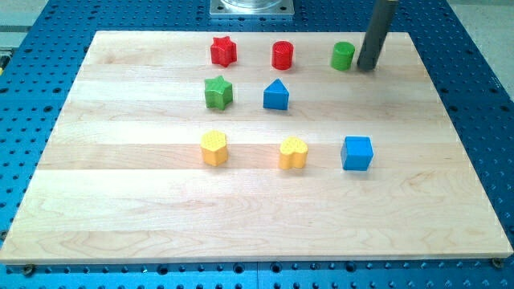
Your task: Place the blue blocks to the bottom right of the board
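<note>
My tip (368, 67) rests at the view's top right of the surface (120, 209), just right of the green cylinder (343, 56); whether they touch is hard to judge. There is no claw, only a bare rod, so nothing is grasped.

The blue cube (356, 153) lies right of centre, nearest the goal corner. The blue triangular block (275, 95) sits mid-board, beside the green star (218, 92). Both are well apart from the bottom right, so I judge neither is placed yet.

The red star (222, 50) and red cylinder (282, 55) line the top. Two yellow blocks (214, 148) (293, 152) sit left of the cube. No writing or labels are readable.
</note>
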`<action>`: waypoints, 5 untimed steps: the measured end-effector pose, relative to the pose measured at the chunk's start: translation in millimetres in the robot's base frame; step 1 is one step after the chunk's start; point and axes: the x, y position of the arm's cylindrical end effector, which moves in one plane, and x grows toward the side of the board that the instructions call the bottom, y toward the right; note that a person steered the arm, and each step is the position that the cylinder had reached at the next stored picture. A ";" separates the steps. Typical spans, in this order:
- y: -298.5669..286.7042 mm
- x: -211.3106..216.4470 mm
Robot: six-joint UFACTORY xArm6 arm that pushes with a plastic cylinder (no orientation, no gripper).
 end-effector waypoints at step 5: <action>-204.4 -3.0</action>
